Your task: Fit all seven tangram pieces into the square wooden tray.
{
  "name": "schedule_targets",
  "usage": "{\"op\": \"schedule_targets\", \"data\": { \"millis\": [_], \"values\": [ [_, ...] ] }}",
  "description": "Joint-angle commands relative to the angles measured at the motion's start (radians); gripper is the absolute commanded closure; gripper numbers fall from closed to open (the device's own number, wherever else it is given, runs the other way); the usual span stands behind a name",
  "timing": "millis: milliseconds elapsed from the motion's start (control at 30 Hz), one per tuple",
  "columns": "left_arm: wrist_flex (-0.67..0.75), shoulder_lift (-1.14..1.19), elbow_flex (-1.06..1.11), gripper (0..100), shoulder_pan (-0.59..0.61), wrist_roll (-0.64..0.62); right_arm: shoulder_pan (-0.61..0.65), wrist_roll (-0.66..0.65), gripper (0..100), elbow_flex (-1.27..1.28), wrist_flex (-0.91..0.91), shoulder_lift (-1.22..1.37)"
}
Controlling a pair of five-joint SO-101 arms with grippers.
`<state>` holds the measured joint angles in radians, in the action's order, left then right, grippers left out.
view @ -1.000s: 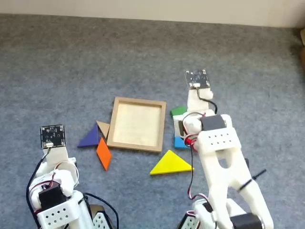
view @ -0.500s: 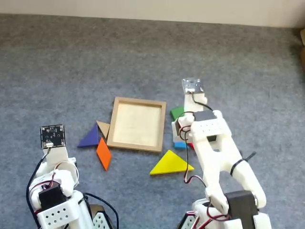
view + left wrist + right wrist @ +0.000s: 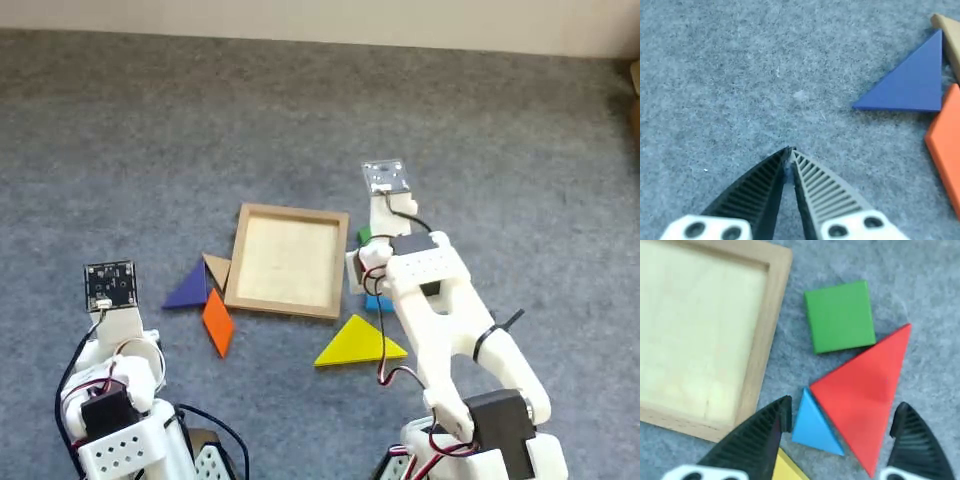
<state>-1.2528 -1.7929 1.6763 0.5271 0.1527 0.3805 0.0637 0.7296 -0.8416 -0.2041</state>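
High view: right arm [image 3: 440, 300] covers red triangle [image 3: 865, 385]; right tool [image 3: 842, 410] wide, left tool [image 3: 790, 150] closed.

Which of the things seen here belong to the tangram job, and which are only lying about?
Belong: square wooden tray; green square; red triangle; light blue triangle; yellow triangle; dark blue triangle; orange parallelogram; tan wooden triangle.
Only there: grey carpet under everything.

Near left, the left arm [image 3: 118, 385] sits tucked back, left claw [image 3: 789, 150] pinched tight. The right arm [image 3: 440, 300] stretches toward the far side, right claw [image 3: 842, 407] spread wide, facing down.
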Motion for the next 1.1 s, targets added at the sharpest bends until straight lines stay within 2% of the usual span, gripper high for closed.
{"op": "schedule_targets", "data": {
  "millis": [0, 167, 500, 1067],
  "values": [
    [-0.003, -0.031, 0.019, 99, 0.015, -0.009, 0.005, 0.041, 68.0, -0.064, 0.018, -0.005],
    [-0.003, -0.031, 0.019, 99, 0.016, -0.009, 0.002, 0.041, 64.6, -0.064, 0.047, 0.050],
    [-0.003, -0.031, 0.019, 99, 0.013, -0.009, -0.088, 0.041, 64.3, -0.159, 0.059, 0.194],
    [-0.003, -0.031, 0.019, 99, 0.012, -0.009, -0.087, 0.041, 64.5, -0.162, 0.065, 0.257]
  ]
}}
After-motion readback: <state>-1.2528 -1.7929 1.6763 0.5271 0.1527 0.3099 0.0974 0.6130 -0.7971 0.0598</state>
